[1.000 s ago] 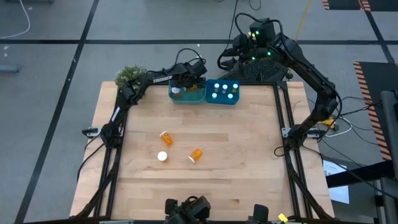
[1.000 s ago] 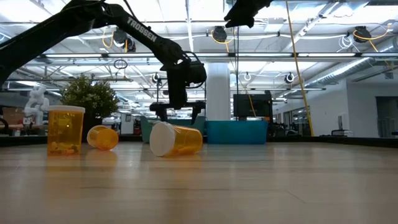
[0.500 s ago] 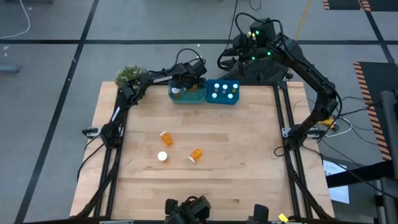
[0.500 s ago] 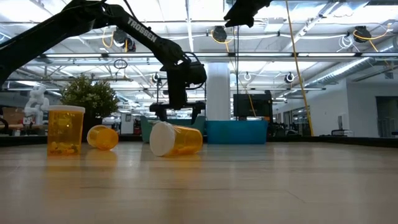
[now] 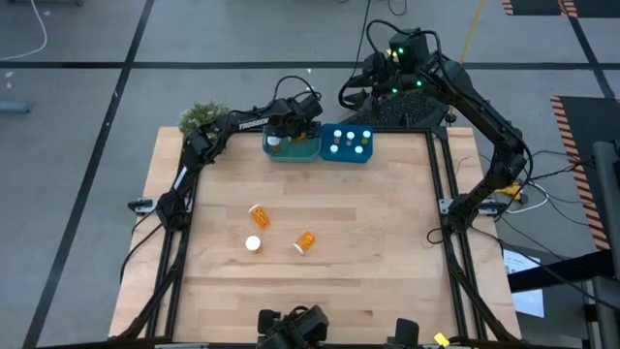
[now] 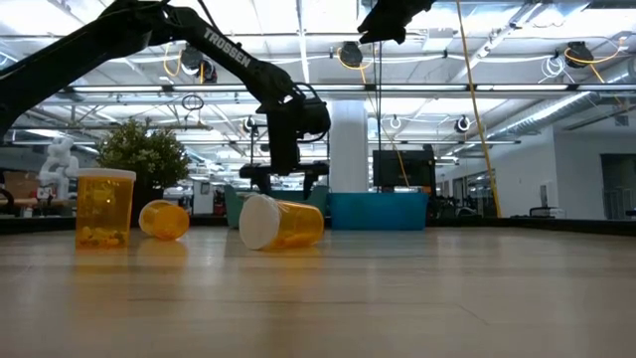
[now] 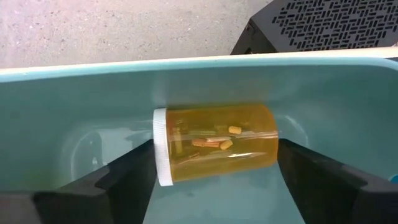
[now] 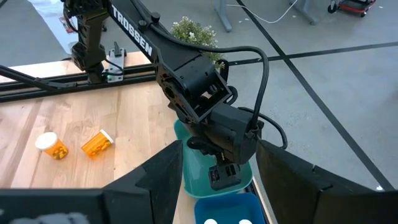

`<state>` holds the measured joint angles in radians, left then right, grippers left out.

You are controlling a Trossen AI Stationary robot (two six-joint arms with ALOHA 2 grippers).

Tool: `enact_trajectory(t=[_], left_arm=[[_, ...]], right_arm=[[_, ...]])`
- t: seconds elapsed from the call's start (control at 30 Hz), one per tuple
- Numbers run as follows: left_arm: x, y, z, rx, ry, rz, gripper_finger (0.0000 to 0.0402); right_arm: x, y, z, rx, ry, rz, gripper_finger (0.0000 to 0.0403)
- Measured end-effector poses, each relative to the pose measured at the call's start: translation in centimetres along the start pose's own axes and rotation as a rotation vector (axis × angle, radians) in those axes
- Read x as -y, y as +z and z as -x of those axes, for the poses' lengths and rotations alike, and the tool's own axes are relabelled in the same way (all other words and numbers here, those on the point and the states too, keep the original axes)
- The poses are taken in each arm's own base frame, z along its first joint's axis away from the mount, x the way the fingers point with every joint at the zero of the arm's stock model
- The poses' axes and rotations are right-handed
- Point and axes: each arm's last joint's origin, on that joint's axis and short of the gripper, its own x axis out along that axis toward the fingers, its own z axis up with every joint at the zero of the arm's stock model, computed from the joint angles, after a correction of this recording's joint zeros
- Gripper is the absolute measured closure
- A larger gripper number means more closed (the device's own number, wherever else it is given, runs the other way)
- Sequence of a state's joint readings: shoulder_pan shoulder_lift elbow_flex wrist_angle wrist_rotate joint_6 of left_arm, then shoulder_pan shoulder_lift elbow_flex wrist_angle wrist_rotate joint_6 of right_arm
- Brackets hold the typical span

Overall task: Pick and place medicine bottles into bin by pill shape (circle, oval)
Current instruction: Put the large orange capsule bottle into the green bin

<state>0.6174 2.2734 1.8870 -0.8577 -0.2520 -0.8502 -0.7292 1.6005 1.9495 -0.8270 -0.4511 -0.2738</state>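
open wood (image 5: 387, 233) lies right of three scattered bottles (image 5: 259, 214).

bright, even overhead light from ceiling strips; faint shadows on the table (image 5: 387, 233); low view's foreground blurred

From high up we look straight down on the whole desk (image 5: 387, 223). Low down, we look level across it into the room. The left wrist camera sits very close inside the teal bin (image 7: 186, 68), which the right wrist camera sees from farther off.
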Motion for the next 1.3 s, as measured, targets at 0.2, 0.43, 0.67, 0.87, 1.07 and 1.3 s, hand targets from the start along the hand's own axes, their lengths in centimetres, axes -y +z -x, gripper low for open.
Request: enact_trajectory(t=[0.2,0.43,0.67,0.87,1.07,1.3], left_arm=[[0.0,0.0,0.0,0.001,-0.002,0.008,0.0086],[0.1,-0.2,0.1,-0.012,-0.008,0.007,0.0096],[0.5,-0.3,2.5,0.008,-0.049,-0.005,0.0115],[0.8,-0.4,4.1,0.033,-0.068,-0.027,0.0117],[0.7,-0.5,3.2,-0.002,-0.073,-0.027,0.0109],[0.1,0.3,3.0,-0.016,-0.079,0.015,0.0046]], right_arm=[[0.0,0.0,0.1,0.001,-0.001,0.001,0.0207],[-0.1,0.1,0.2,0.004,-0.002,0.005,0.0207],[-0.1,0.1,0.2,0.004,-0.002,0.003,0.0207],[-0.1,0.1,0.2,0.004,-0.002,0.002,0.0207],[-0.1,0.1,0.2,0.004,-0.002,-0.008,0.0207],[-0.1,0.1,0.2,0.005,-0.002,-0.007,0.0207]])
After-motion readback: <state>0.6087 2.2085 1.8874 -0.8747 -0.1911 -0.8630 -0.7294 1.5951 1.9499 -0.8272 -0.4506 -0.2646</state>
